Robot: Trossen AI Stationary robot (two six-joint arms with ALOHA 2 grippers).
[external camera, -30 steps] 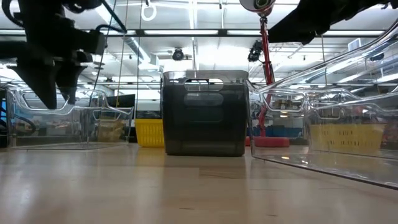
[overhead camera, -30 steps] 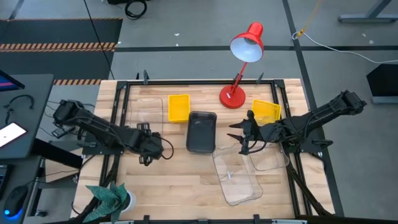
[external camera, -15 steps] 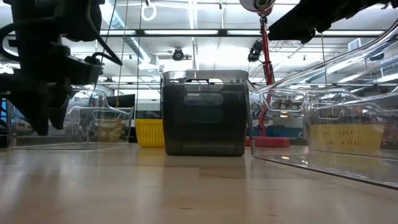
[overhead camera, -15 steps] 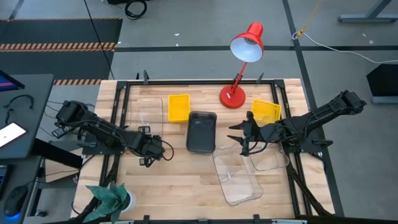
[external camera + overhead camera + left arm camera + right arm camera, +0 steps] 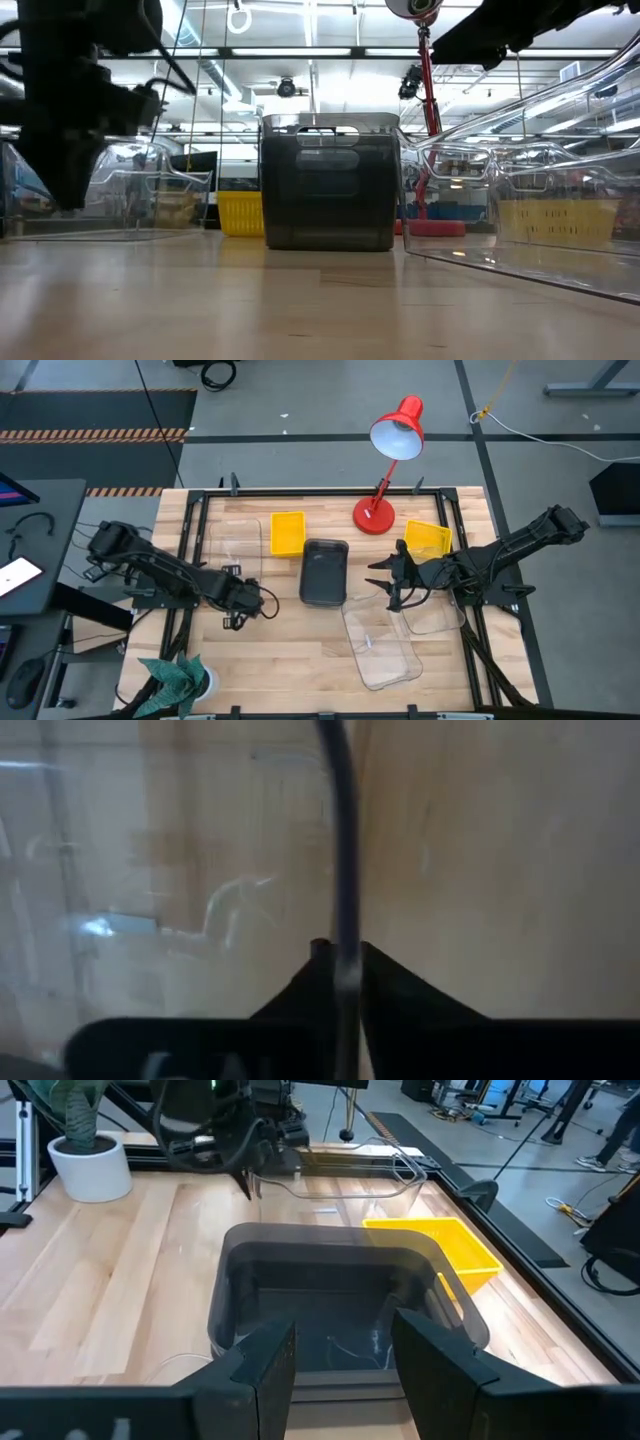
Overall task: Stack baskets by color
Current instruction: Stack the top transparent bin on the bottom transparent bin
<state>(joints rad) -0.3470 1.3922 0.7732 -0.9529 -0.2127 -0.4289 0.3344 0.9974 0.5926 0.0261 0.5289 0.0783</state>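
Note:
A clear basket [image 5: 235,545] rests flat on its bottom at the table's left; my left gripper [image 5: 240,598] points down at its near end and is shut on it. A dark-grey basket [image 5: 323,572] stands at mid-table, and a yellow basket [image 5: 287,532] lies just far-left of it. A second yellow basket [image 5: 428,538] sits at the right. Two more clear baskets [image 5: 385,645] lie at the near right, one leaning on the other. My right gripper [image 5: 385,582] hovers open just right of the dark-grey basket [image 5: 340,1290], holding nothing. My left gripper pinches the clear basket's near end wall at its rim [image 5: 345,910], one finger inside the basket and one outside. The fingers [image 5: 400,1000] come from above, pointing down. The basket [image 5: 130,190] stays flat on the table.
A red desk lamp [image 5: 385,460] stands at the far edge between the yellow baskets. A potted plant [image 5: 175,680] sits at the near left corner. Black frame rails run along the table's sides. Bare wood lies near the front, left of the clear baskets.
My left gripper has sunk onto the near end of the left clear basket and shut on its wall; a second ago its fingers stood open above it. The basket has not moved.

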